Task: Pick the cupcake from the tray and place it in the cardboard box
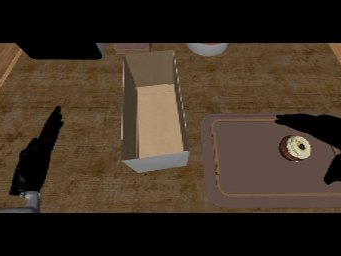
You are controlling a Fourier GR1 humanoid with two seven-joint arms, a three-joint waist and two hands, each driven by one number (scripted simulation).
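Observation:
The cupcake (pixel 296 148), pale frosting with a dark centre in a brown case, sits on the right half of the brown tray (pixel 243 170). My right hand (pixel 334 131) hovers over it from the right, open; its fingers reach past the cupcake's upper side and its thumb hangs at the cupcake's lower right. No part of the hand is closed on the cupcake. The cardboard box (pixel 155 117), long and open-topped, lies left of the tray with nothing inside. At the lower left my left hand (pixel 36 157) rests open, fingers straight and pointing up.
A dark appliance (pixel 61 50) stands at the back left. A small brown block (pixel 132 48) and a white bowl (pixel 207 48) sit behind the box. Wooden strips border the counter on the left and right.

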